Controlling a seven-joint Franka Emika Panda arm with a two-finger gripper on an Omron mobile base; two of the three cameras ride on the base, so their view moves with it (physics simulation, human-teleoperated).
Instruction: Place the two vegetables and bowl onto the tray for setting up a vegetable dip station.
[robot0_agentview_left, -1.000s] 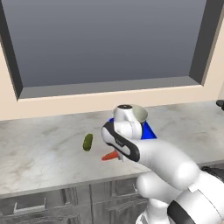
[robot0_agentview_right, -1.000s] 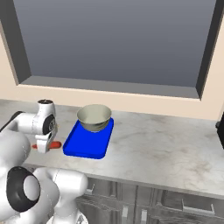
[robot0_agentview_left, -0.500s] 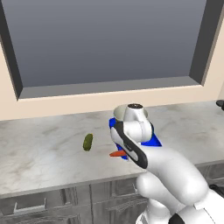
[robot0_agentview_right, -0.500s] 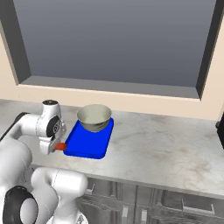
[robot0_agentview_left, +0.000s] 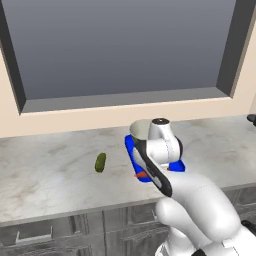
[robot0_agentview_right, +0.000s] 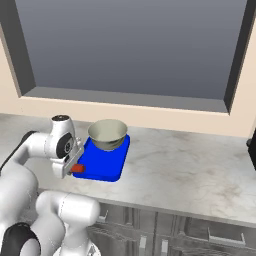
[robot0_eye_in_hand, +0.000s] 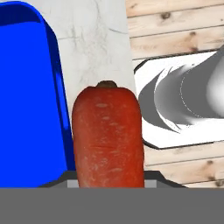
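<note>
My gripper (robot0_agentview_right: 75, 167) is shut on the orange-red carrot (robot0_agentview_right: 78, 169), which hangs at the front left corner of the blue tray (robot0_agentview_right: 102, 168). In the hand view the carrot (robot0_eye_in_hand: 108, 135) points away from me over a strip of marble beside the tray's rim (robot0_eye_in_hand: 54, 74). The grey-green bowl (robot0_agentview_right: 107, 134) stands on the tray's far end. From the left base view the arm covers most of the tray (robot0_agentview_left: 131, 148) and the bowl (robot0_agentview_left: 140, 128); a bit of carrot (robot0_agentview_left: 141, 175) shows. The dark green cucumber (robot0_agentview_left: 100, 162) lies on the counter left of the tray.
A marble counter (robot0_agentview_right: 185, 160) runs under a wide window sill (robot0_agentview_right: 130, 99). Grey drawers (robot0_agentview_left: 35, 232) sit below the front edge. A dark object (robot0_agentview_right: 251, 149) stands at the counter's far right end.
The arm has swung right toward the tray, carrying the carrot from the open counter to the tray's near corner. Cucumber, bowl and tray have stayed put.
</note>
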